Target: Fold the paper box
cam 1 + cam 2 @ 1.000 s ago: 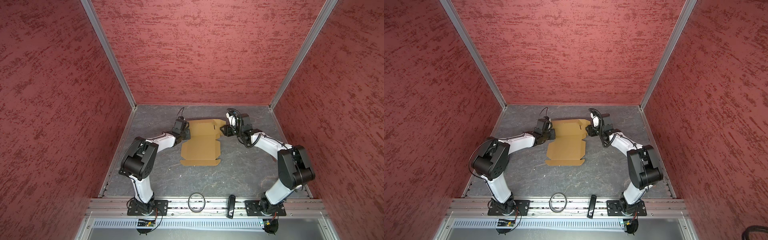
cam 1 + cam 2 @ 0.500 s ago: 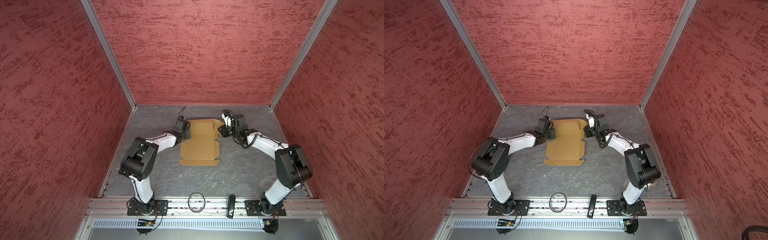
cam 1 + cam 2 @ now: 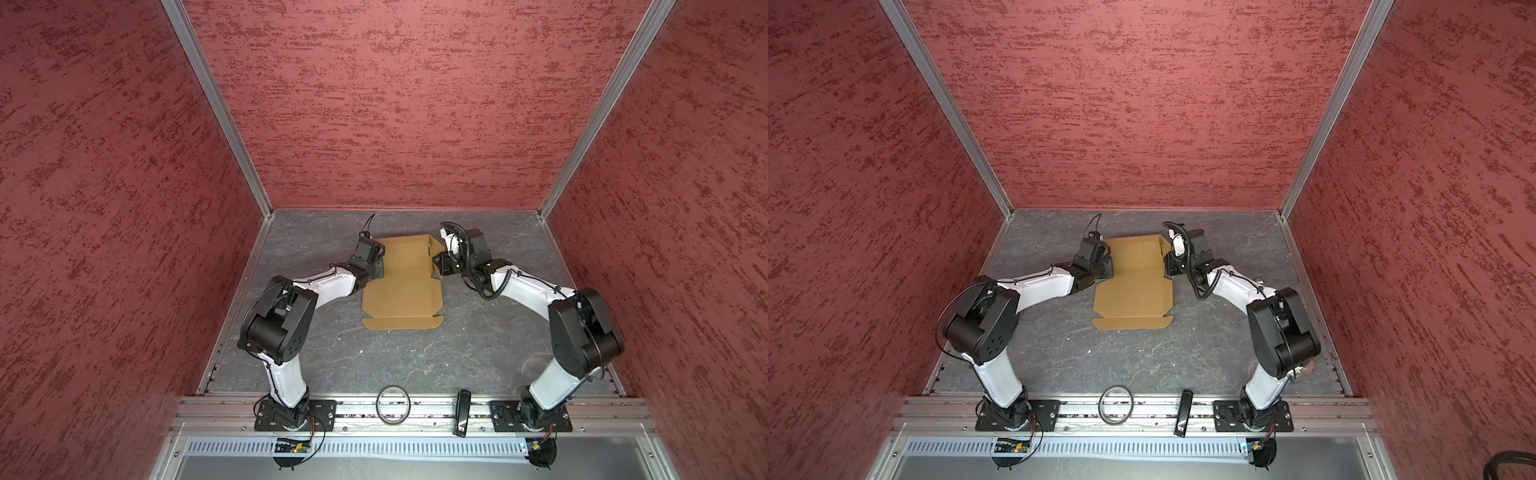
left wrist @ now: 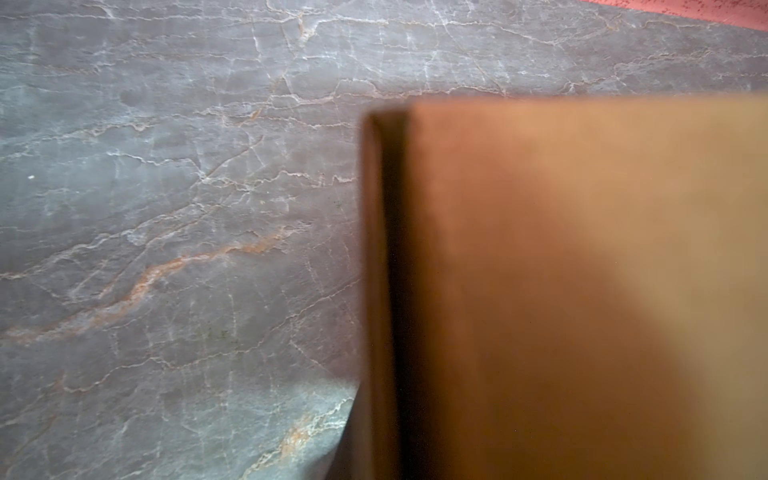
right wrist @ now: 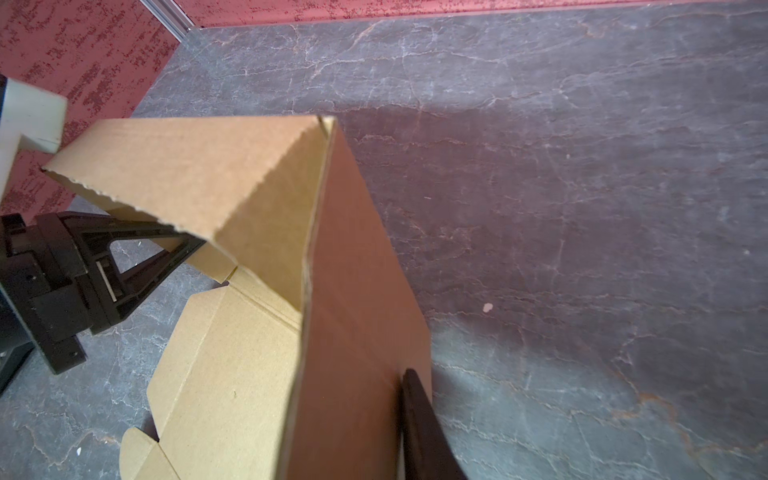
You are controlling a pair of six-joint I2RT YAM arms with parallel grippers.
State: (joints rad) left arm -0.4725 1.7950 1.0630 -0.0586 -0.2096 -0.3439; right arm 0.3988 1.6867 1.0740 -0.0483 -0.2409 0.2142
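Working on the paper box (image 3: 401, 286) (image 3: 1133, 291), found near the centre of both top views, a little above the middle, on the grey marbled table (image 3: 415, 361). Only partly formed: lower part lying flat toward the bottom of the frame, upper part with the side walls and the back flap (image 5: 187, 174) raised.

At the left edge of the box, the left gripper (image 3: 376, 269): clenched, apparently on the left wall. Same gripper (image 5: 174, 253) visible at the left of the right wrist view, tips going behind the raised flap, so exact pinch point hidden.

At the right edge, the right gripper (image 3: 438, 265): one dark finger (image 5: 424, 428) lying flat against the outer face of the right wall, the other hidden behind the board. Cannot tell whether really closed on the wall or only touching it.

Probably the step of holding both side walls upright; far from finished.

Possible trouble from here:
- Losing the right wall with an incomplete pinch; likely to spring back down along its crease.
- Dragging or turning the whole sheet on the smooth table by uneven pulling from the two sides, with nothing else pinning it.
- Bending the board in a wrong place by pushing inward away from the scored line.
- Back flap leaning inward over the base and blocking the walls.
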